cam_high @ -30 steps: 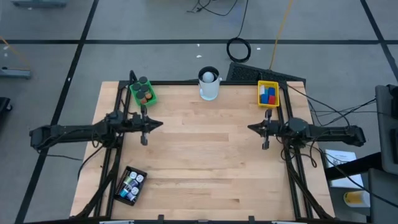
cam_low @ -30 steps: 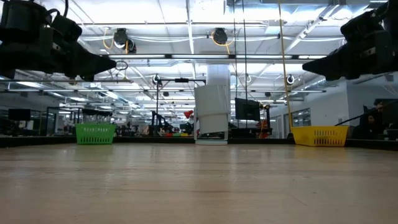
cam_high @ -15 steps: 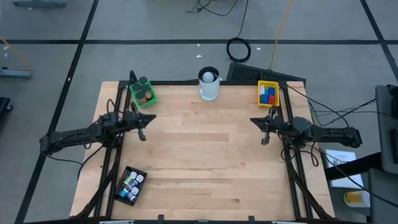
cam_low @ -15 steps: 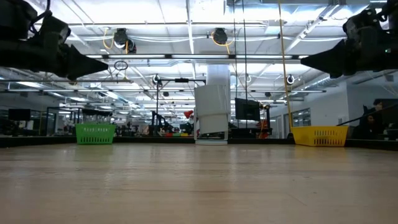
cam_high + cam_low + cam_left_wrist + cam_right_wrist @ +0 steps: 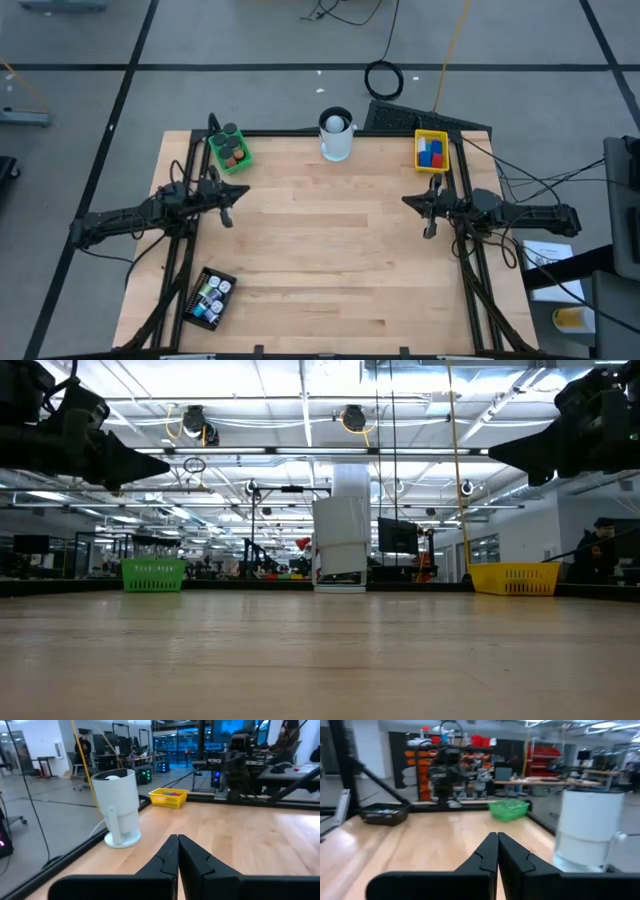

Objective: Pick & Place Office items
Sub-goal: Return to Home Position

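You will find both arms over the counter (image 5: pixel 330 250). The left hand (image 5: pixel 177 838) hovers at its left edge and the right hand (image 5: pixel 497 835) at its right edge, each with fingers together and holding nothing. The office items (image 5: pixel 431 153) lie in the green tray (image 5: pixel 215 150), the yellow tray (image 5: pixel 431 134) and the black tray (image 5: pixel 190 312).

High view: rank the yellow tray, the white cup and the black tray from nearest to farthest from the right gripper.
1. yellow tray: table's top right corner in the picture, just past the right gripper.
2. white cup: middle of the top edge.
3. black tray: bottom left corner, across the table.
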{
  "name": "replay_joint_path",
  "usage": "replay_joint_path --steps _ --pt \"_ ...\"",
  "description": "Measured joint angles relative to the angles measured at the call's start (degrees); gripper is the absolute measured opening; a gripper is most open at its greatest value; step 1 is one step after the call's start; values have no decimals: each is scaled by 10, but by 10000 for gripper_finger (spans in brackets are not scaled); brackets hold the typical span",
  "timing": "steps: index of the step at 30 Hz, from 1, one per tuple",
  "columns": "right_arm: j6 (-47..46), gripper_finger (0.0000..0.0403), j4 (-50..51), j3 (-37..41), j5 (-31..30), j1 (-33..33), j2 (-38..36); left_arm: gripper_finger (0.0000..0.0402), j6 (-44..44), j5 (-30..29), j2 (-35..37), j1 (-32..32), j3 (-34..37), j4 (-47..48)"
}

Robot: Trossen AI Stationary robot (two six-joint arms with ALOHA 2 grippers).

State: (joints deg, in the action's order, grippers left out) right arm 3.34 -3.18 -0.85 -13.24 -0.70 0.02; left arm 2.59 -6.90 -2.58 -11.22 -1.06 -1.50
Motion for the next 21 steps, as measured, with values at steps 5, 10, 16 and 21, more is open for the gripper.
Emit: replay_joint_path --steps 5,10,16,21 --pt "-23 0 5 0 29 -7 1 16 2 -9 0 -12 0 0" --pt "-65 0 20 0 112 -39 2 10 4 -6 0 -19 1 -8" --pt "-46 0 20 0 108 -68 7 8 -55 -7 0 -19 2 -13" --pt "-46 0 9 0 79 -76 6 32 -55 -7 0 -19 2 -15"
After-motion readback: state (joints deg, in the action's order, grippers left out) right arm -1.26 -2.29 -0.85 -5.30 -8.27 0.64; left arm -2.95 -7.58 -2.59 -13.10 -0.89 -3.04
